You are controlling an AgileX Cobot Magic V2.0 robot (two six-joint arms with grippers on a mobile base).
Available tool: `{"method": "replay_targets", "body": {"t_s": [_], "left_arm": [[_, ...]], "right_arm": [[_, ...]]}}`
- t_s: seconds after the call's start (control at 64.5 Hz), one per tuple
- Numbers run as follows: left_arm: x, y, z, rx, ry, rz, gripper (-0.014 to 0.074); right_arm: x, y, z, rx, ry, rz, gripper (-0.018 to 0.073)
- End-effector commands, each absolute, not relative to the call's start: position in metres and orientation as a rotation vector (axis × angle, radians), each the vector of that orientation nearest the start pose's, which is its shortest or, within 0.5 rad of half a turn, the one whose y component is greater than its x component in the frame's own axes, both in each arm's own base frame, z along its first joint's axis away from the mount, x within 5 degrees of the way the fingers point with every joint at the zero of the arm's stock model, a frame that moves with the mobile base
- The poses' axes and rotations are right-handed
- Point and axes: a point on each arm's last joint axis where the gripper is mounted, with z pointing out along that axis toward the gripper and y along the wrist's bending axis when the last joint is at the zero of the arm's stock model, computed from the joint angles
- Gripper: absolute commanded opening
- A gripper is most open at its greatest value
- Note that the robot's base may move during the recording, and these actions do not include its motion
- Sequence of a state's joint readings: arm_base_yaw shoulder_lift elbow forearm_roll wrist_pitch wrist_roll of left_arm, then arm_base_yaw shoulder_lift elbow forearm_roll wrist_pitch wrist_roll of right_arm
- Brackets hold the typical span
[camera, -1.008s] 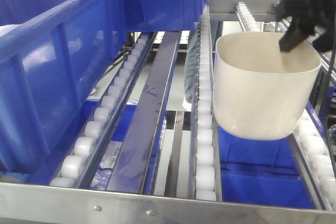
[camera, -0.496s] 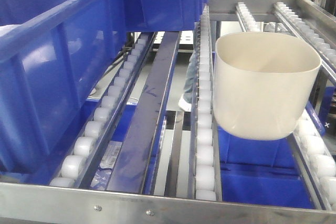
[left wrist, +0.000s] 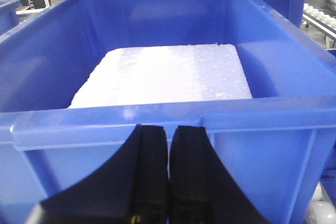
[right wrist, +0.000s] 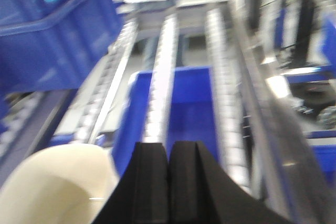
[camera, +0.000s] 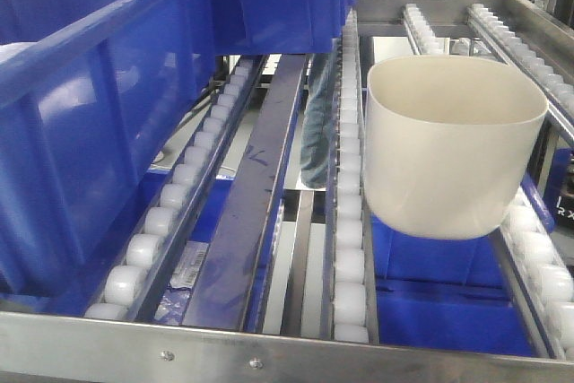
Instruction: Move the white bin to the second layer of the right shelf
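The white bin (camera: 448, 145) stands upright on the roller lanes of the right shelf second layer (camera: 350, 248), free of any gripper. In the right wrist view its rim (right wrist: 58, 182) shows at the lower left, blurred. My right gripper (right wrist: 168, 153) is shut with nothing between its fingers, above and to the right of the bin, over the roller lanes (right wrist: 160, 77). My left gripper (left wrist: 169, 135) is shut and empty, just in front of the near wall of a blue crate (left wrist: 157, 124). Neither gripper appears in the front view.
Large blue crates (camera: 99, 123) fill the left lanes. The one in front of the left gripper holds a white foam slab (left wrist: 168, 74). More blue crates (camera: 448, 302) sit on the level below. A person's legs (camera: 318, 123) show behind the rack. A steel front rail (camera: 269, 343) bounds the shelf.
Two seconds ago my right gripper was at the bin's far right rim. It has since drawn away out of the front view, and the bin stays put on the rollers.
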State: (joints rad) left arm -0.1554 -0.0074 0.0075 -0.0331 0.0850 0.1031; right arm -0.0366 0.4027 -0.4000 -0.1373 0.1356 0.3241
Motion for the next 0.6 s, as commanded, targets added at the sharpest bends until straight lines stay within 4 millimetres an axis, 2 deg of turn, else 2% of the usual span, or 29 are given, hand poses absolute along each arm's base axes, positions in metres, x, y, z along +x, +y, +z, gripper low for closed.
{"method": "replay_targets", "body": {"t_s": [0.0,0.155,0.589], "left_arm": [[0.056,-0.009,0.199,0.170,1.497,-0.070,0.0085],[0.056,-0.009,0.199,0.170,1.497,-0.070,0.0085],[0.056,-0.009,0.199,0.170,1.497,-0.070,0.0085]], "right_arm": [[0.082,-0.006,0.314,0.181,1.484,0.072,0.0065],[0.073,-0.006,0.299,0.185,1.474,0.068,0.0065],[0.073,-0.006,0.299,0.184,1.474,0.069,0.0065]]}}
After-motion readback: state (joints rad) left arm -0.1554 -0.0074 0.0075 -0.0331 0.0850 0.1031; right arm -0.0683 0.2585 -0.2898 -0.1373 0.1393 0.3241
